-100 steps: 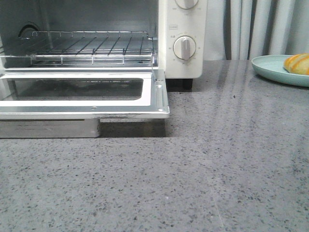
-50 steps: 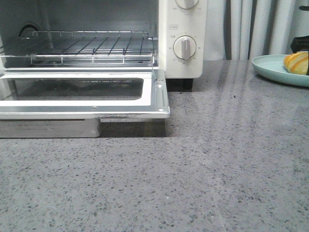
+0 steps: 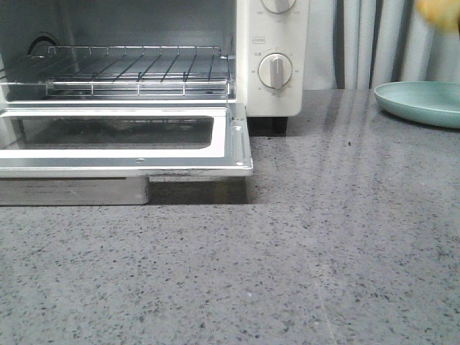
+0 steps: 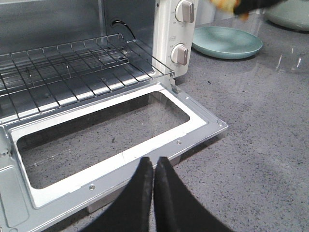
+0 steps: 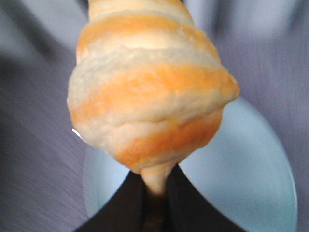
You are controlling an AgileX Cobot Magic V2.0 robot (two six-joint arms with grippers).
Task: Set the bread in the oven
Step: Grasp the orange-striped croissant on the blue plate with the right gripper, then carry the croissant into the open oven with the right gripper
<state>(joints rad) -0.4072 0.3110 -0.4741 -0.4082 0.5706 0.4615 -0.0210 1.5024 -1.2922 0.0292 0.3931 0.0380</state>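
Note:
My right gripper (image 5: 155, 182) is shut on one tip of the bread (image 5: 149, 92), a golden-orange roll with cream stripes, held in the air above the pale blue plate (image 5: 241, 183). In the front view the bread (image 3: 440, 11) shows only as a blurred orange patch at the top right, above the plate (image 3: 420, 103). The cream-white oven (image 3: 269, 57) stands at the left with its glass door (image 3: 122, 140) folded down flat and the wire rack (image 3: 129, 68) bare. My left gripper (image 4: 154, 162) is shut and empty, just in front of the door's edge (image 4: 145, 159).
The oven's round dials (image 3: 274, 70) face forward on its right panel. Grey curtains (image 3: 374, 39) hang behind the speckled grey counter (image 3: 287, 266). In the left wrist view the plate (image 4: 227, 42) lies right of the oven.
The bread has left the plate and risen to the top right corner of the front view. The plate now lies bare. The oven and left gripper have not moved.

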